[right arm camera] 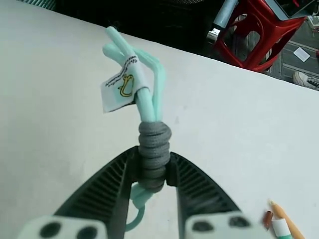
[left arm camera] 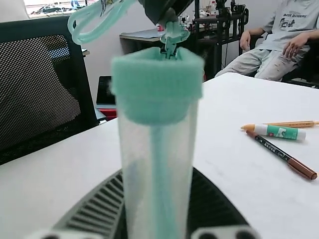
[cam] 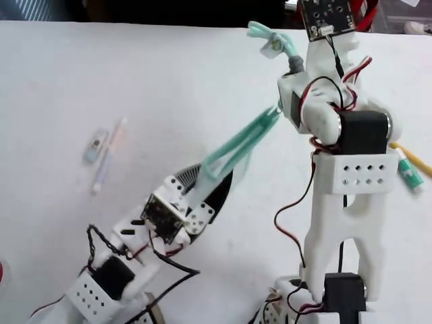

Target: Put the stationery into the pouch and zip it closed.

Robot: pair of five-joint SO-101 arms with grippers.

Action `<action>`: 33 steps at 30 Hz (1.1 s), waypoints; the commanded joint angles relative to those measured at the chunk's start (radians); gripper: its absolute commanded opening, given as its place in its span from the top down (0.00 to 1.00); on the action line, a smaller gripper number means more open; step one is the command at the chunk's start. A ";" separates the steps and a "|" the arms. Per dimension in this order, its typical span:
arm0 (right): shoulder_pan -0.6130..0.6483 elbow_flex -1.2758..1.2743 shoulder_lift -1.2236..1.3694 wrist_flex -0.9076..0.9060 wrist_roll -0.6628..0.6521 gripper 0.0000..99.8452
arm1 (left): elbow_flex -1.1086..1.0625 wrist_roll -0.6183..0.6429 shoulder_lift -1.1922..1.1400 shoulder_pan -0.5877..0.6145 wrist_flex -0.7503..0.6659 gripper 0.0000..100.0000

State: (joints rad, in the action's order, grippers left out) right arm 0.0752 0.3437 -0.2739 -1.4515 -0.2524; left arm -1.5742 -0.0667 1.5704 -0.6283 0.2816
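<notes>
White tabletop: my left gripper [left arm camera: 157,216] clamps the clear, mint-trimmed plastic pouch [left arm camera: 157,84], my right gripper [right arm camera: 152,174] pinches its grey knotted zip cord [right arm camera: 153,144], and the pouch is stretched between them. I'd pull straight, with steady tension.

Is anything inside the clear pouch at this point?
Through the clear wall of the pouch only a teal strip shows, no stationery. Its lower end is hidden inside the left gripper. A pencil, a marker and a pen lie outside on the table.
</notes>
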 commanded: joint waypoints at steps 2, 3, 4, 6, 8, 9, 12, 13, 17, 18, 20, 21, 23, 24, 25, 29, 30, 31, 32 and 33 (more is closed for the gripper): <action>-0.027 0.005 -0.013 0.030 -0.008 0.98 | 0.002 -0.006 0.002 0.008 -0.006 0.93; -0.027 0.005 -0.013 0.025 -0.008 0.98 | 0.002 -0.006 0.002 0.008 -0.006 0.93; -0.022 0.005 -0.019 0.008 -0.003 0.97 | 0.002 -0.006 0.002 0.008 -0.003 0.92; -0.005 0.014 -0.028 -0.038 0.000 0.91 | -0.006 -0.006 0.002 0.010 0.000 0.90; 0.042 0.035 -0.059 -0.097 -0.008 0.80 | -0.026 -0.008 0.002 0.010 -0.008 0.88; 0.062 0.048 -0.079 -0.127 -0.011 0.74 | -0.029 -0.008 0.002 0.010 -0.008 0.88; 0.108 0.121 -0.162 -0.211 -0.086 0.63 | -0.029 -0.008 0.005 0.010 -0.008 0.90; 0.111 0.149 -0.191 -0.232 -0.109 0.62 | -0.029 -0.008 0.007 0.010 -0.008 0.91; 0.016 0.236 -0.269 -0.254 -0.130 0.65 | -0.035 -0.051 0.007 0.045 -0.044 0.93; -0.038 0.233 -0.269 -0.249 -0.130 0.67 | -0.037 -0.069 0.007 0.056 -0.061 0.94; -0.163 0.193 -0.237 -0.232 -0.130 0.70 | -0.038 -0.092 0.005 0.076 -0.074 0.96; -0.222 0.150 -0.205 -0.206 -0.130 0.72 | -0.038 -0.095 0.005 0.084 -0.077 0.96; -0.323 0.041 -0.117 -0.142 -0.132 0.76 | -0.038 -0.094 0.005 0.091 -0.077 0.97; -0.366 -0.018 -0.062 -0.102 -0.132 0.79 | -0.040 -0.095 0.005 0.091 -0.075 0.97; -0.403 -0.072 -0.005 -0.064 -0.135 0.81 | -0.048 -0.097 0.005 0.091 -0.080 0.97; -0.503 -0.192 0.223 0.028 -0.261 0.91 | -0.089 -0.100 0.007 0.087 -0.132 0.97; -0.519 -0.196 0.277 0.041 -0.285 0.93 | -0.098 -0.100 0.007 0.087 -0.146 0.97; -0.536 -0.198 0.326 0.048 -0.301 0.93 | -0.101 -0.100 0.007 0.087 -0.155 0.97; -0.553 -0.196 0.375 0.059 -0.311 0.93 | -0.104 -0.100 0.007 0.085 -0.160 0.97; -0.570 -0.196 0.417 0.076 -0.316 0.93 | -0.104 -0.100 0.007 0.085 -0.158 0.97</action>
State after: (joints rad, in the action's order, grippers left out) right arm -0.4450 0.1473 0.0468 -1.4193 -0.5332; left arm -1.6755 -0.1511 1.5781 -0.5593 0.1389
